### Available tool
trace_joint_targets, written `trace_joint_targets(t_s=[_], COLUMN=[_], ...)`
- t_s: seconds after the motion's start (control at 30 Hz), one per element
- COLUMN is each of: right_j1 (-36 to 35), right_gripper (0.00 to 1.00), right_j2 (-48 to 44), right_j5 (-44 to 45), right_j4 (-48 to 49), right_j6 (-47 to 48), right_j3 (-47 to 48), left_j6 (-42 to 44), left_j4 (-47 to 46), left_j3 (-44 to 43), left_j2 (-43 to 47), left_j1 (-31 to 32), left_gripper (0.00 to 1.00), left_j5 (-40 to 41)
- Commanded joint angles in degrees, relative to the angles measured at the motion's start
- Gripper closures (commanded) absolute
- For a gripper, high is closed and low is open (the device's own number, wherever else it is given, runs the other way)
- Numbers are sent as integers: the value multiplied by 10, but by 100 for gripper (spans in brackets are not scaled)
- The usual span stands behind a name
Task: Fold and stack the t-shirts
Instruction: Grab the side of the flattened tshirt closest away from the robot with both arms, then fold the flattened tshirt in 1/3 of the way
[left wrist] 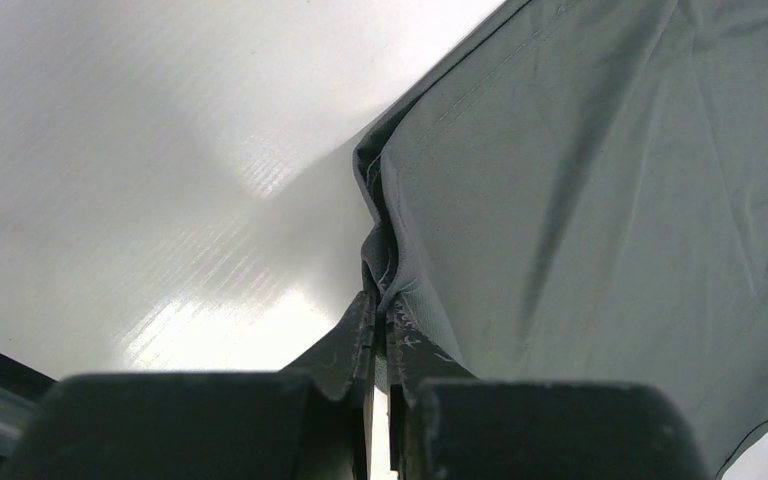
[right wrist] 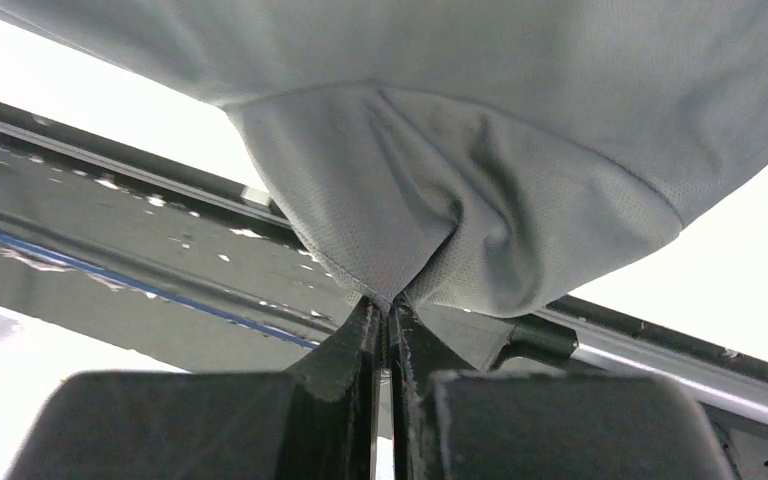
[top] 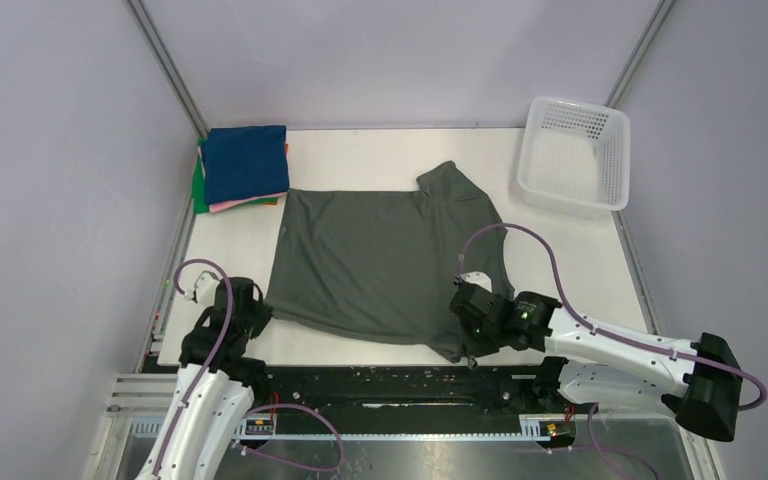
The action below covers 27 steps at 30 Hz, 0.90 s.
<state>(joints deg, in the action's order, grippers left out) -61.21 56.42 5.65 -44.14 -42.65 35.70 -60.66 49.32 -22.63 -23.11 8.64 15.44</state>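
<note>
one dark grey-green t-shirt [top: 380,260] lies spread flat to the left of the one white mesh basket [top: 572,155] and nearer the arms. one stack of folded t-shirts [top: 245,165], navy on top with pink and green edges showing beneath, sits well to the basket's left. two grippers hold the spread shirt: the left gripper [left wrist: 382,300] is pinched tight on the corner farthest from the basket, the right gripper [right wrist: 388,305] clamped on bunched cloth at the near corner on the basket's side.

1. The spread t-shirt [top: 370,260] lies mid-frame on the desk [top: 580,270].
2. The stack of folded t-shirts [top: 245,165] sits upper left, just beside its corner.
3. The basket [top: 572,155] stands upper right, apart from it.
</note>
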Motion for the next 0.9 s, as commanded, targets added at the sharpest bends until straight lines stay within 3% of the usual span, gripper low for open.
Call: trace_joint_targets(t_s=[0.0, 0.23, 0.87], right_j1=[19, 113, 248], right_gripper=[100, 100, 100], right_j2=[4, 28, 145], right_j5=[51, 51, 34], right_j4=[-18, -19, 50], right_j6=[39, 99, 211], right_j3=[59, 92, 190], left_j6=[-3, 11, 17], left_j4=[-25, -57, -154], left_j3=[-35, -59, -113], left_j2=[-16, -75, -238], left_j1=[-1, -2, -3], left_gripper=[100, 100, 100], left_j5=[3, 27, 63])
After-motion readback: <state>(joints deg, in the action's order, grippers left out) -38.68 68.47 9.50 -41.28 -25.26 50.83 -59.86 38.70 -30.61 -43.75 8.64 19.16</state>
